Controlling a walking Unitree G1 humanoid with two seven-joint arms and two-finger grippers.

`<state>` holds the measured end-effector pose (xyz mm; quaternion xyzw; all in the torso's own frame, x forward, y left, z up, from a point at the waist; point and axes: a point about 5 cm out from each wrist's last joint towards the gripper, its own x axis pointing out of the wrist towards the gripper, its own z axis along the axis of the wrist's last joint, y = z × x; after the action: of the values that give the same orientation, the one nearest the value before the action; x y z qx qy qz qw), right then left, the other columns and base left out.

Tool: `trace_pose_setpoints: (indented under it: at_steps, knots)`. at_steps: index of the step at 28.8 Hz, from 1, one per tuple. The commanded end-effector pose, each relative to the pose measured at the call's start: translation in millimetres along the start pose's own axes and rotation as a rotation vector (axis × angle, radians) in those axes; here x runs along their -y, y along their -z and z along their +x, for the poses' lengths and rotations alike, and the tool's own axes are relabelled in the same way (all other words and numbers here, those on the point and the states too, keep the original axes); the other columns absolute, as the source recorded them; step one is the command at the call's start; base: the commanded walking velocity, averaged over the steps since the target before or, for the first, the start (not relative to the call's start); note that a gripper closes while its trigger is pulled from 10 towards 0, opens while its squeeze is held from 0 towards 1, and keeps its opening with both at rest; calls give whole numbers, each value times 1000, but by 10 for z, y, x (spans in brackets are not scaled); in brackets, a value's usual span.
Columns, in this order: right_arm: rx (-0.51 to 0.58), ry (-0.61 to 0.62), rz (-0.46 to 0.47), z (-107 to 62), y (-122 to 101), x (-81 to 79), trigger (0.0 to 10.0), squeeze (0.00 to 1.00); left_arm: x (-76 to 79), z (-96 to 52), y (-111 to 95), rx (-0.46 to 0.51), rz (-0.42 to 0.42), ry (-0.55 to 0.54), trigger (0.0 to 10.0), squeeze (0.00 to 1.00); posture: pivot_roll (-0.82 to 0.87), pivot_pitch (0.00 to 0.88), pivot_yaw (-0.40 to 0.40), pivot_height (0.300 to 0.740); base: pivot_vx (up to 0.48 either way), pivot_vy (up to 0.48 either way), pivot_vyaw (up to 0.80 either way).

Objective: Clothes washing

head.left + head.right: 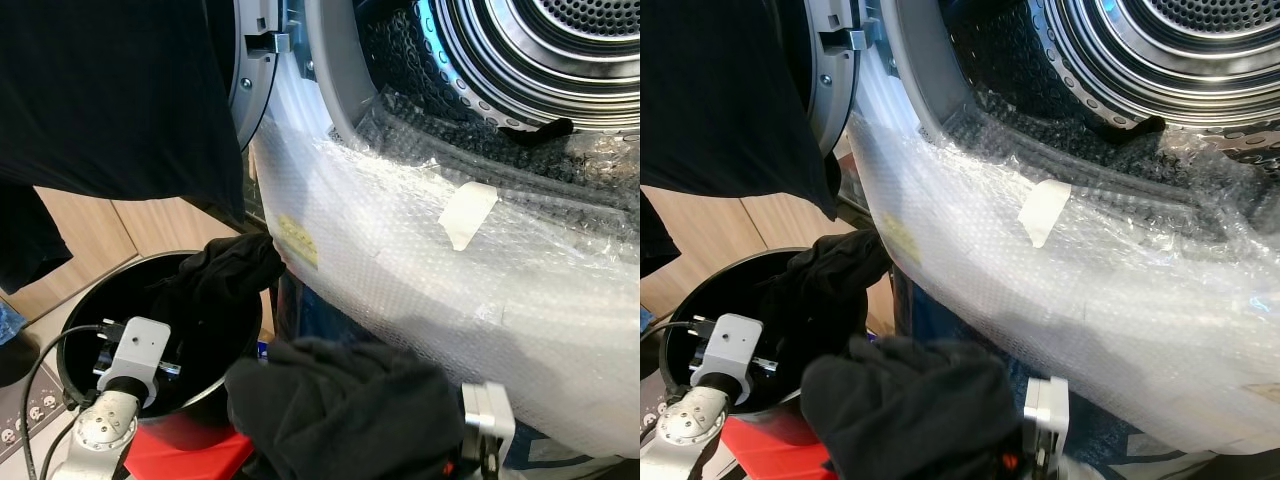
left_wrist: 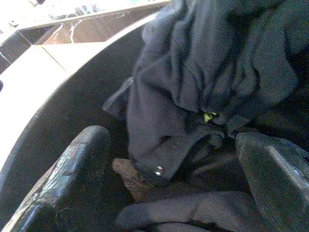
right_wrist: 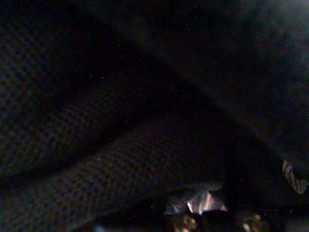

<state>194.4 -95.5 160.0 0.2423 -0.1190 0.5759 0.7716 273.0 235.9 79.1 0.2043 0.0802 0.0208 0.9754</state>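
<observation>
A black bucket (image 1: 100, 280) at my lower left holds dark clothes (image 1: 225, 275) that bulge over its rim toward the washer. My left arm (image 1: 135, 350) reaches into the bucket. In the left wrist view my left gripper (image 2: 169, 140) is open, its fingers (image 2: 82, 164) straddling a dark blue-grey garment (image 2: 193, 87) without closing on it. A bunched black garment (image 1: 340, 410) covers my right gripper low in front of the washer, beside the right wrist housing (image 1: 487, 415). The right wrist view is dark cloth (image 3: 120, 145). The steel drum (image 1: 560, 50) stands open at upper right.
Bubble wrap (image 1: 420, 270) with a strip of tape (image 1: 466, 213) covers the washer's front and door seal. A black scrap (image 1: 540, 128) lies in the seal. A large dark cloth (image 1: 110, 90) hangs at upper left. A red object (image 1: 190, 455) lies under the bucket, and a patterned grey mat on the floor.
</observation>
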Motion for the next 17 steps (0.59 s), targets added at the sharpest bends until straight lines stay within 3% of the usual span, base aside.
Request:
trace_pose_setpoints:
  at_steps: [1,10,14,17]
  knots:
    - [55,-16,-35,44,-169,-30,0,0,46,-1,47,-12,18,9,10000,0,110,136,-9,740,0,0,0]
    - [286,31,-169,212,-913,138,0,0,156,6,121,-16,3,29,10000,0,102,102,-16,740,0,0,0]
    - [329,7,-180,235,-1051,127,0,0,169,7,134,-19,3,32,10000,0,106,95,-18,740,0,0,0]
    - [392,-34,-191,238,-1285,102,0,0,195,1,161,-25,2,34,10000,0,105,81,-19,740,0,0,0]
